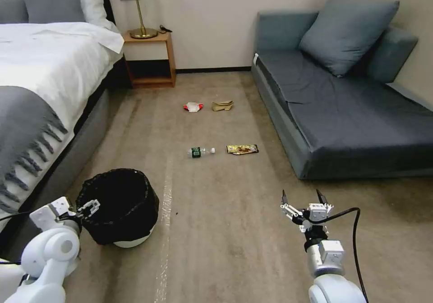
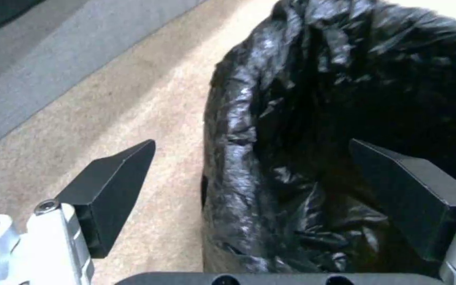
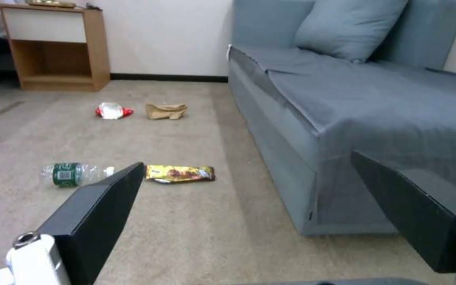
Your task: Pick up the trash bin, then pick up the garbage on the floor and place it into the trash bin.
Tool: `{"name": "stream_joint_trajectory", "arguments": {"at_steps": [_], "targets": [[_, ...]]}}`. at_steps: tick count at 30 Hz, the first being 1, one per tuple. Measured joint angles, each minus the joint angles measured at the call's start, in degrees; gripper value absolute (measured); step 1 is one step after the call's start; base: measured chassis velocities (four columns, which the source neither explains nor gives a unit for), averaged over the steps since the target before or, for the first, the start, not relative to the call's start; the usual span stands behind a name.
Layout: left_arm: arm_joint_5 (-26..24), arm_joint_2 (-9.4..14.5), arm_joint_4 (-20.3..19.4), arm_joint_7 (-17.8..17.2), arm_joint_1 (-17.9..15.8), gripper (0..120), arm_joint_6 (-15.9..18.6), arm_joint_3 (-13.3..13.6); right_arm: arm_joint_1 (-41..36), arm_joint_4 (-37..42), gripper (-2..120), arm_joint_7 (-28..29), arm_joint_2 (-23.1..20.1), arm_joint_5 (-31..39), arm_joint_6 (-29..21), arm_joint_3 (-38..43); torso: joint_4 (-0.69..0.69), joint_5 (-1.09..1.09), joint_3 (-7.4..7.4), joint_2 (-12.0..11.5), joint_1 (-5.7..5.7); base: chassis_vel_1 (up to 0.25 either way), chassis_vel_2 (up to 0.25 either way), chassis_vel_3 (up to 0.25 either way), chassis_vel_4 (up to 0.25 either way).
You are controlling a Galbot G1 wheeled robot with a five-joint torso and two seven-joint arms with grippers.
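Note:
The trash bin, white with a crinkly black bag over its rim, stands on the carpet at the near left. My left gripper is open at its near-left rim; in the left wrist view the gripper straddles the rim, one finger outside and the other inside the bag. The garbage lies farther ahead: a clear bottle, a yellow-brown foil wrapper, a red-and-white wrapper and a tan paper bag. My right gripper hangs open and empty at the near right.
A bed with a grey fringed throw runs along the left, close to the bin. A wooden nightstand with a lamp stands at the far wall. A blue-grey sofa with a cushion lines the right. Carpet stretches between them.

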Motion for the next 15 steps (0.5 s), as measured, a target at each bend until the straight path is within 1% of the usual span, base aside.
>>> {"name": "stream_joint_trajectory", "arguments": {"at_steps": [2,4,6,9,10,13,15], "targets": [[-0.8,0.1,1.9,-1.5,-1.3,93,0.4,0.3,-0.1,0.0,100,0.0,0.0,0.0,0.1,0.0,0.0,0.0,0.0,0.0,0.0,0.0,0.0,0.0,0.0],[-1.3,0.0,3.6,-1.9,-2.1,91,0.2,0.5,-0.2,0.0,100,0.2,0.0,0.0,0.1,0.0,0.0,0.0,0.0,0.0,0.0,0.0,0.0,0.0,0.0],[-1.7,-0.1,4.3,-1.9,-2.4,90,0.1,0.5,-0.3,0.0,100,0.2,0.0,0.0,0.1,0.0,0.0,0.0,0.0,0.0,0.0,0.0,0.0,0.0,0.0],[-2.4,-0.7,5.8,-1.7,-2.7,81,-0.4,0.8,-0.7,0.5,100,0.3,-0.3,0.2,0.1,0.4,0.0,0.0,0.0,0.0,0.0,0.0,0.0,0.0,0.0],[-2.4,-0.7,5.8,-1.7,-2.7,81,-0.4,0.8,-0.7,0.5,100,0.3,-0.3,0.2,0.1,0.4,0.0,0.0,0.0,0.0,0.0,0.0,0.0,0.0,0.0],[-2.4,-1.2,6.5,-0.8,-2.8,68,-1.0,1.0,-1.5,0.8,100,0.3,-0.3,-0.1,0.1,0.3,0.0,0.0,0.0,0.0,0.0,0.0,0.0,0.0,0.0],[-2.4,-1.3,6.6,-0.7,-2.8,68,-1.1,1.0,-1.6,0.9,100,0.3,-0.3,-0.2,0.1,0.3,0.0,0.0,0.0,0.0,0.0,0.0,0.0,0.0,0.0]]}}
